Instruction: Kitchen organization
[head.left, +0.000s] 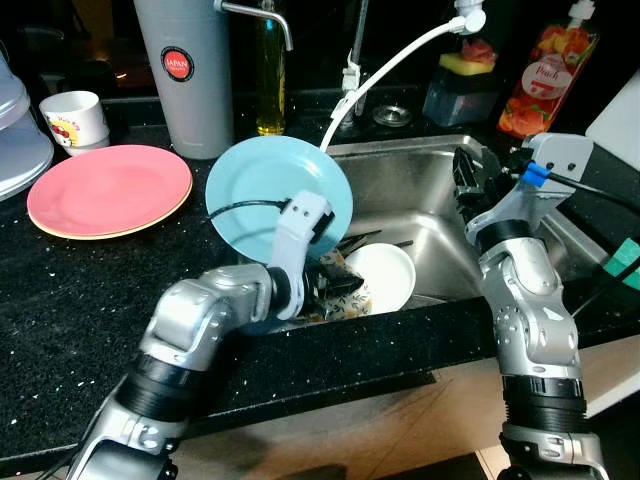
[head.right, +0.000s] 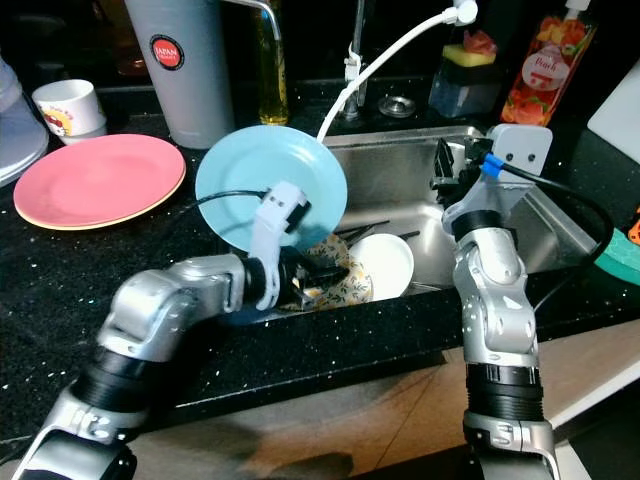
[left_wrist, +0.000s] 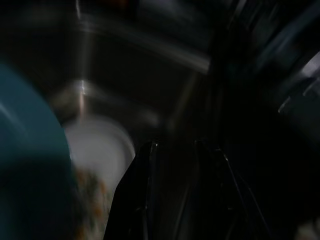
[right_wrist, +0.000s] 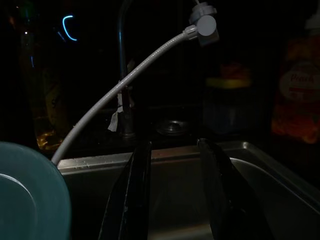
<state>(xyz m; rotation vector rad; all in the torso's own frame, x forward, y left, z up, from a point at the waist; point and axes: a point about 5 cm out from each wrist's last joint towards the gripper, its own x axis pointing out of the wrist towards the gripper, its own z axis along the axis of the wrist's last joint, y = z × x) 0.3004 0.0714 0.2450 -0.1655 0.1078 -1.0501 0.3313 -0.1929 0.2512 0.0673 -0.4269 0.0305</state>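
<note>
Left gripper (head.left: 335, 265) at the sink's left rim, jaws a little apart around the lower edge of the tilted light-blue plate (head.left: 265, 190); whether they truly pinch it, cannot tell. Plate stands at the sink's left rim, above a patterned dish (head.left: 345, 295) and white bowl (head.left: 385, 272). Right gripper (head.left: 468, 185) hovers over the right side of the sink, jaws parted, empty. Likely step: lift plate out to the counter (head.left: 90, 290), towards the pink plate (head.left: 110, 188). Keep it clear of the faucet hose (head.left: 385, 70); raise slowly, grip firm

A home kitchen: a stainless-steel sink (head.left: 420, 160) set in a speckled black stone counter (head.left: 80, 290), dishes piled inside, an orange dish-soap bottle (head.left: 548, 70) behind.
</note>
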